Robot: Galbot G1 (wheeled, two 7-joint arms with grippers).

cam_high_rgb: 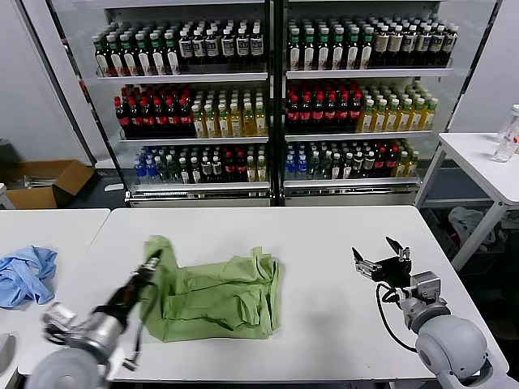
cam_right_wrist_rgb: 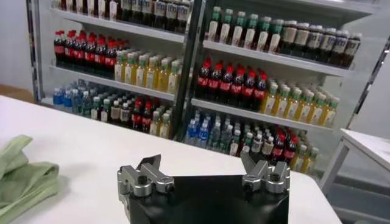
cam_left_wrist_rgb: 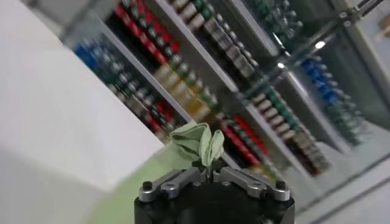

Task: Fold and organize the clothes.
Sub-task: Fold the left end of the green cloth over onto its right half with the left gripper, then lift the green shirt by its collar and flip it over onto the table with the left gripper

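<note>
- Shirt is lying partly folded on the white table, occupying the near-left area of the surface, closer to the near edge than to the far edge.
- Fabric is sitting in bunched layers; the left-hand portion is standing lifted above the table, rising to a peak toward the left edge.
- Left gripper is holding that lifted portion; the fingers are pressing together on a pinch of green cloth, which is fanning out past the fingertips in the left wrist view.
- Left arm is reaching in from the near-left corner of the table.
- Right gripper is hovering near the right edge of the table, well apart from the shirt, with its fingers standing spread and nothing between them.
- Light blue cloth is lying crumpled on a separate white surface beyond the left edge of the table.
- Glass-door cooler stocked with rows of bottles is standing beyond the far edge of the table.
- Cardboard box is sitting on the floor off the far-left corner.
</note>
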